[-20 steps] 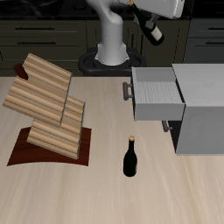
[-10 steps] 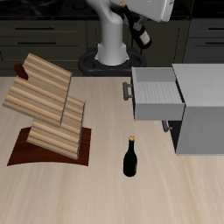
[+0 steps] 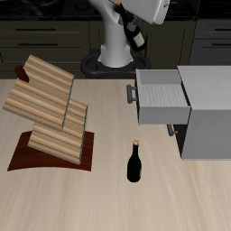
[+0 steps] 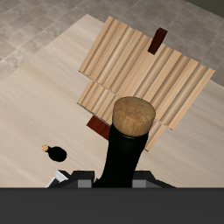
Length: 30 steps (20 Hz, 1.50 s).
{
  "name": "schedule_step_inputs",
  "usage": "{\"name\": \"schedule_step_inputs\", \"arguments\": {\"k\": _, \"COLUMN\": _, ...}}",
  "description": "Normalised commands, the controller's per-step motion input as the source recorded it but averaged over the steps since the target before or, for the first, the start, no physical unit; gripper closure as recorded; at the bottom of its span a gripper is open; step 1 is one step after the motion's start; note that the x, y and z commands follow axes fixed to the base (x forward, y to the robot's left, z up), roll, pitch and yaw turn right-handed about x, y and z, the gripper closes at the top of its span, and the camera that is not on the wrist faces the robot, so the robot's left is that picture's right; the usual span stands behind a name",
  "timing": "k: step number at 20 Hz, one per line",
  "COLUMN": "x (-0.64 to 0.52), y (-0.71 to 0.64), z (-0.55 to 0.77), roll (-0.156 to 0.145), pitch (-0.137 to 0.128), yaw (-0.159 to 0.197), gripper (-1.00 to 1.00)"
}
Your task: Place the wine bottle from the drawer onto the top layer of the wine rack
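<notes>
My gripper (image 3: pixel 137 20) is high above the table's back edge, shut on the wine bottle (image 3: pixel 134 34), which hangs tilted below it. In the wrist view the held bottle (image 4: pixel 122 149) fills the centre, tan cork toward the camera. The wine rack's top layer (image 3: pixel 47 74) is the uppermost slanted pale slab, well below and to the side of the gripper; it also shows in the wrist view (image 4: pixel 127 48). The grey drawer (image 3: pixel 162 97) stands pulled open from the cabinet, its ribbed floor bare. A second look-alike bottle (image 3: pixel 134 164) stands upright near the table's middle.
The large grey cabinet body (image 3: pixel 209 108) stands beside the drawer. The rack's dark red-brown base (image 3: pixel 50 153) lies on the table. The robot's white base (image 3: pixel 115 50) stands at the table's back. Dark kitchen cabinets run behind.
The gripper with the bottle has moved sideways from above the drawer toward the rack's side, staying high.
</notes>
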Motion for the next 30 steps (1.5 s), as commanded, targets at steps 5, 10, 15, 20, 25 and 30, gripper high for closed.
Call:
{"name": "schedule_step_inputs", "arguments": {"k": 5, "x": -0.04, "y": -0.14, "z": 0.0, "roll": -0.016, "pitch": -0.024, "yaw": -0.082, "gripper": 1.0}}
{"name": "schedule_step_inputs", "arguments": {"k": 10, "x": -0.03, "y": -0.05, "z": 0.04, "roll": -0.006, "pitch": -0.007, "yaw": -0.053, "gripper": 1.0}}
{"name": "schedule_step_inputs", "arguments": {"k": 15, "x": -0.01, "y": -0.08, "z": 0.08, "roll": -0.011, "pitch": -0.025, "yaw": -0.056, "gripper": 1.0}}
{"name": "schedule_step_inputs", "arguments": {"k": 20, "x": 0.02, "y": -0.11, "z": 0.03, "roll": -0.017, "pitch": -0.001, "yaw": -0.048, "gripper": 1.0}}
{"name": "schedule_step_inputs", "arguments": {"k": 25, "x": 0.06, "y": -0.08, "z": 0.03, "roll": -0.002, "pitch": 0.011, "yaw": -0.057, "gripper": 1.0}}
{"name": "schedule_step_inputs", "arguments": {"k": 30, "x": 0.17, "y": -0.13, "z": -0.01, "roll": -0.04, "pitch": 0.016, "yaw": -0.04, "gripper": 1.0}}
